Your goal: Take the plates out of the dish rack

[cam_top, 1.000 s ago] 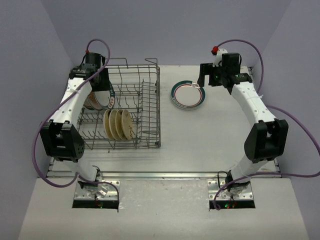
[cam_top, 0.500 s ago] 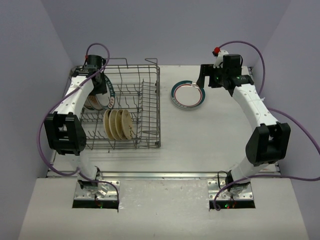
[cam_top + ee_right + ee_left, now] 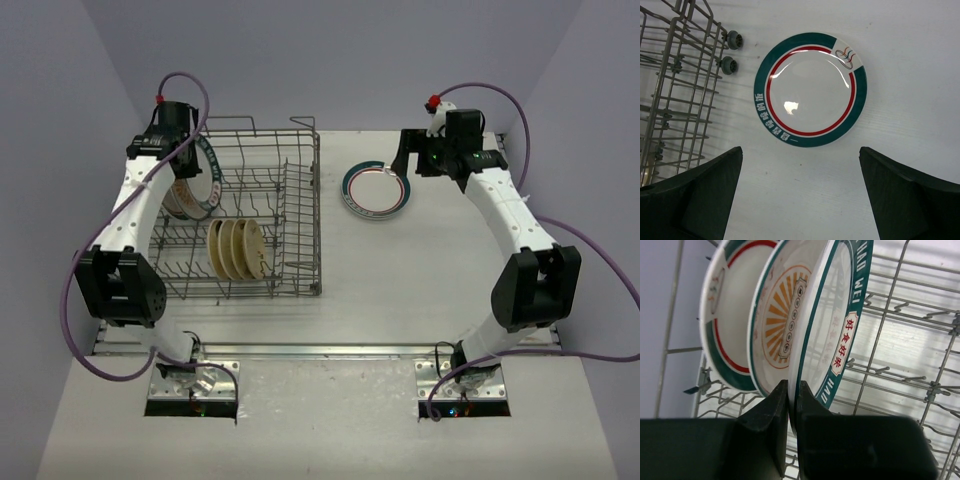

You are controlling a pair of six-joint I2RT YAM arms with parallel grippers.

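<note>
Table (image 3: 400,280): white, carries all items. Rack (image 3: 308,215): grey wire, sits on the left half of the table, its right wall well apart from the flat plate (image 3: 376,190). Left arm (image 3: 135,215): reaches along the rack's left side to its far-left corner. Right arm (image 3: 505,215): bends over the table's far right. Flat plate: lies face up on the bare table to the right of the rack, white with a green outer band and a red inner ring; in the right wrist view it (image 3: 810,90) is apart from the rack wires (image 3: 680,90) and the two small grey rollers (image 3: 730,52). Held plate (image 3: 840,340): on edge at the rack's far-left corner, green rim with red characters on white patches; whether it clears the tines cannot be told. Sunburst plate (image 3: 780,325): on edge just behind the held plate, with a red-ring plate (image 3: 720,325) behind that, both in the rack. Tan plates (image 3: 237,248): a close row standing on edge between the tines in the rack's near middle. Left gripper (image 3: 791,390): clenched on the held plate's rim, one black finger on each face. Right gripper (image 3: 800,149): released, fingers (image 3: 705,195) spread wide, hovering above the flat plate and touching nothing.
</note>
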